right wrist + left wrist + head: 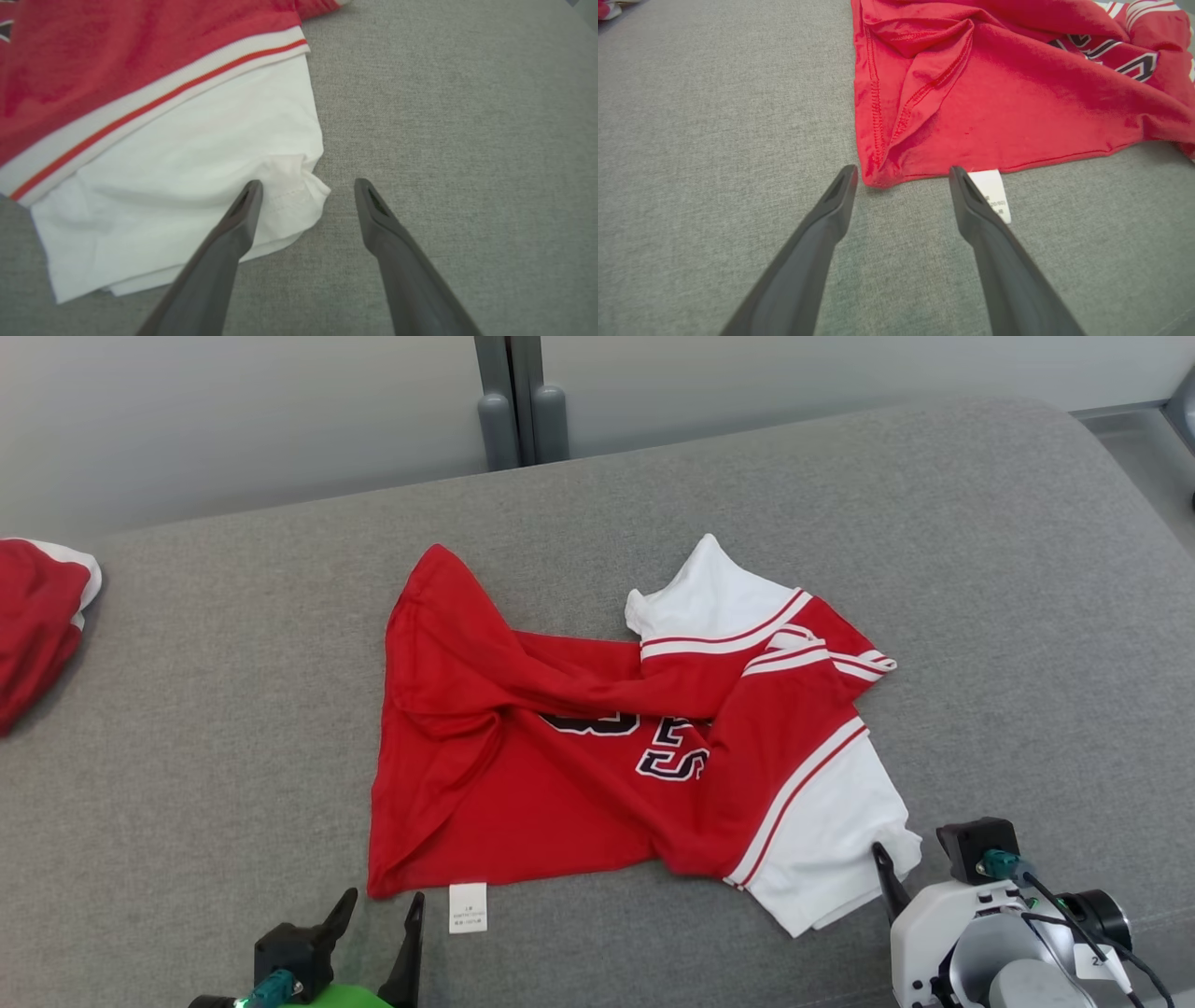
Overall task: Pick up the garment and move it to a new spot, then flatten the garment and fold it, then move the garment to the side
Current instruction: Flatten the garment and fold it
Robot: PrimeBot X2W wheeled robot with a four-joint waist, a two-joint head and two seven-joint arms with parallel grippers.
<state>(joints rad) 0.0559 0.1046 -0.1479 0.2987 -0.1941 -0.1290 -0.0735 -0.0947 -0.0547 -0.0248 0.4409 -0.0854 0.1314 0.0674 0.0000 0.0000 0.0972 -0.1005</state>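
Note:
A red jersey (560, 784) with white sleeves and dark lettering lies crumpled and twisted on the grey cushion (233, 709). Its white care label (468, 907) sticks out from the near hem. My left gripper (378, 915) is open just short of the jersey's near left corner. In the left wrist view that gripper (902, 171) has the red hem corner (878, 172) between its tips and the label (994, 193) beside the right finger. My right gripper (924, 873) is open at the near white sleeve (831, 840); in the right wrist view it (307, 183) straddles the sleeve's corner (299, 196).
A second red and white garment (37, 616) lies bunched at the cushion's far left edge. Behind the cushion a grey post (523, 401) stands against a pale wall. The cushion's right side curves down toward the floor (1148, 457).

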